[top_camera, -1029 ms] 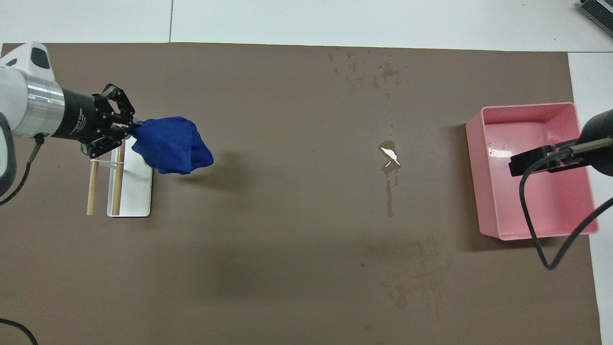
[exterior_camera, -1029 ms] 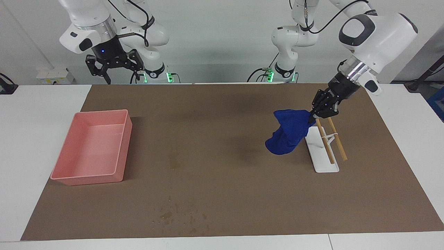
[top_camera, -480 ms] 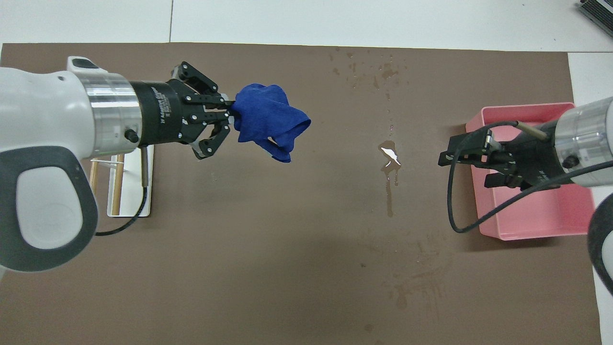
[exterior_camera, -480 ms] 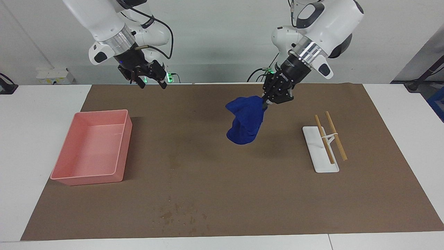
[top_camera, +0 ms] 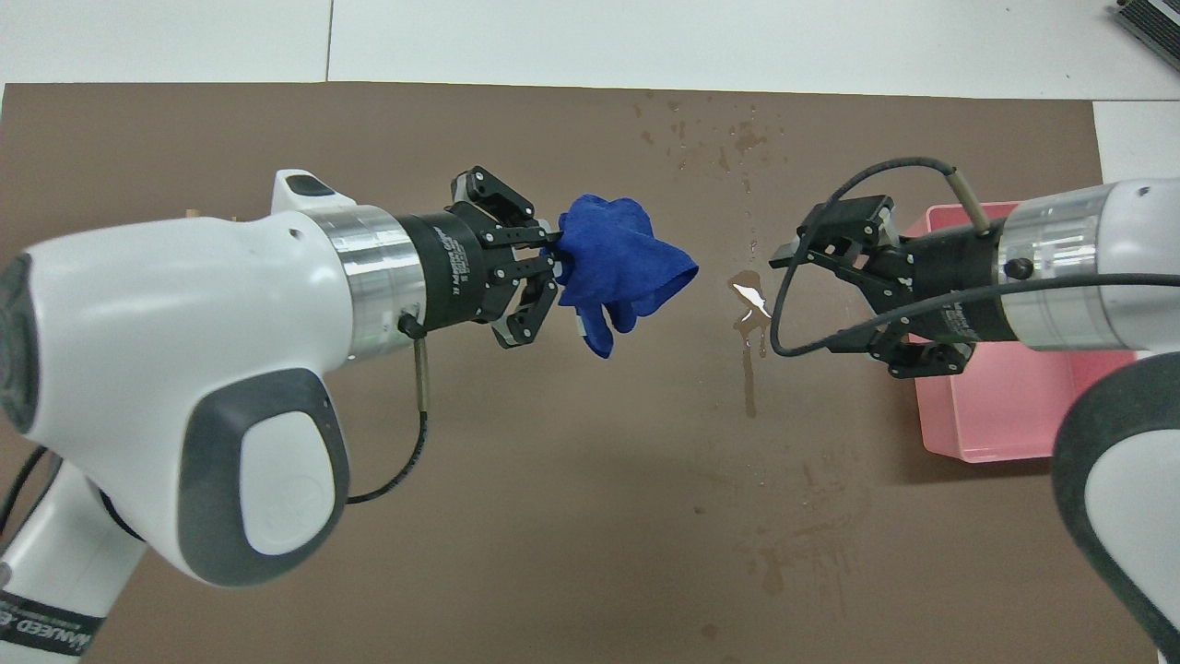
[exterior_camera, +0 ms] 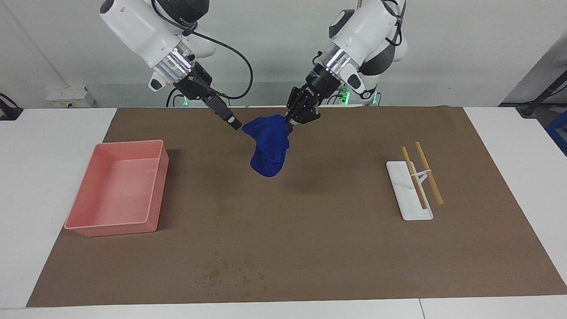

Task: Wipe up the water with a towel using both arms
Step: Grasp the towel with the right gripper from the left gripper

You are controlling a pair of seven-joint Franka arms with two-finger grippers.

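Pincer (exterior_camera: 290, 124) of the left arm gripped the towel (exterior_camera: 268, 148) aloft, so the open right pincer (exterior_camera: 237, 124) should have taken its free corner squarely.

1. The left pincer (exterior_camera: 289, 123) is up in the air over the brown mat (exterior_camera: 336, 230), clamped on the top edge of the blue towel (exterior_camera: 268, 148), which hangs loose below it.
2. The right pincer (exterior_camera: 234, 124) points at the towel's upper corner, just beside it, fingers spread.
3. A pink tray (exterior_camera: 116, 226) sits toward the right arm's end of the bench (exterior_camera: 40, 146).
4. A white stand with two wooden sticks (exterior_camera: 415, 186) sits toward the left arm's end.
5. A faint darker blotch of water (exterior_camera: 223, 207) lies on the mat between them.
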